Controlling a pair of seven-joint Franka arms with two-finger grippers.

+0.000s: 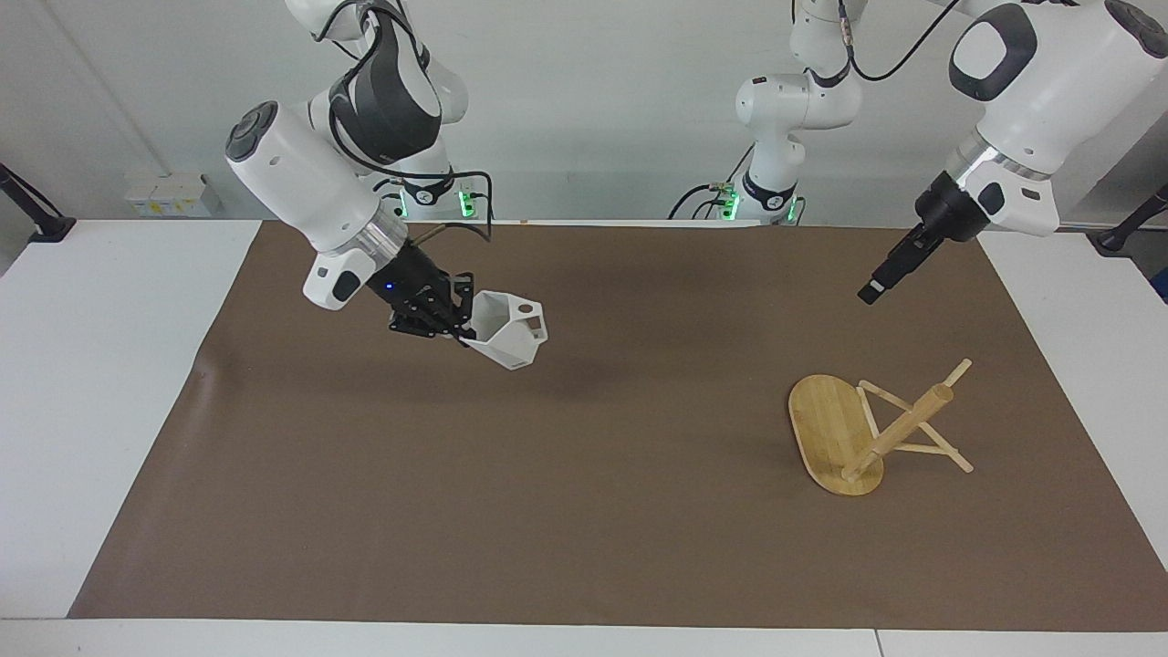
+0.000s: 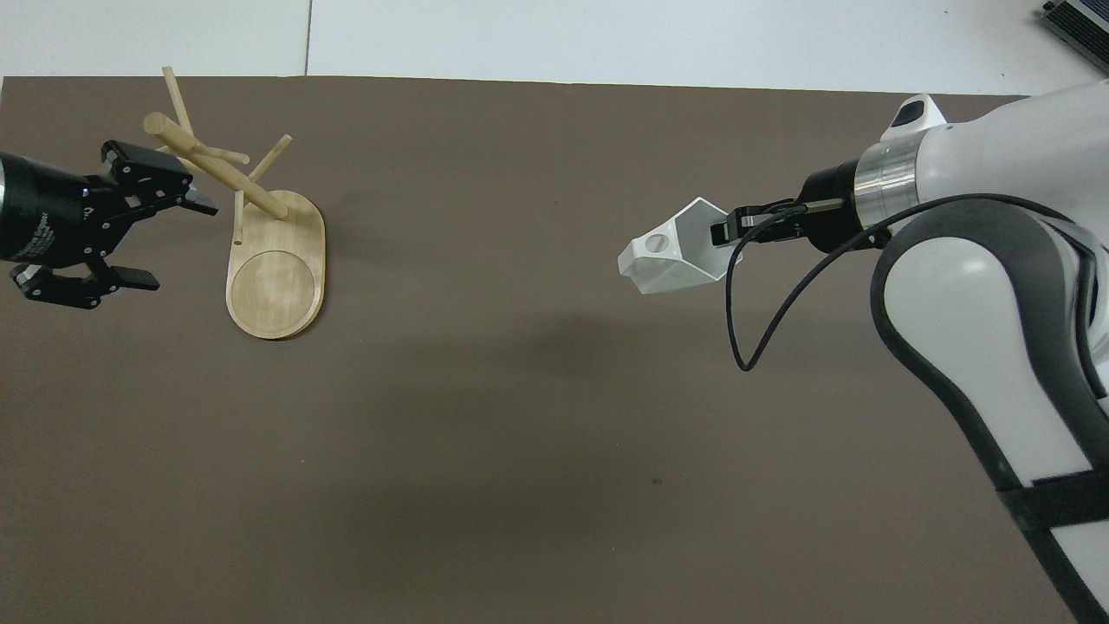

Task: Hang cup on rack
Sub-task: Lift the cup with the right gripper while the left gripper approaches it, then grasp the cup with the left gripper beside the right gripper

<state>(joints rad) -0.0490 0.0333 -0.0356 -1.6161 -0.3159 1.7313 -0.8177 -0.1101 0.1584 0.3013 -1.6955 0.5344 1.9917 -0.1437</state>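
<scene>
Your right pincer (image 1: 465,330) is clamped on the cup (image 1: 509,339), airborne; your left pincer (image 2: 165,230) hangs spread near the rack (image 1: 853,436).

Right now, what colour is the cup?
White; the cup shows best in the facing view.

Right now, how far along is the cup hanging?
Done: the right gripper is shut on the cup and has it in the air over the brown mat. In hand: carrying it to the rack, which stands at the left arm's end. The open left gripper hovers beside the rack. Left: hooking the handle over a peg.
</scene>
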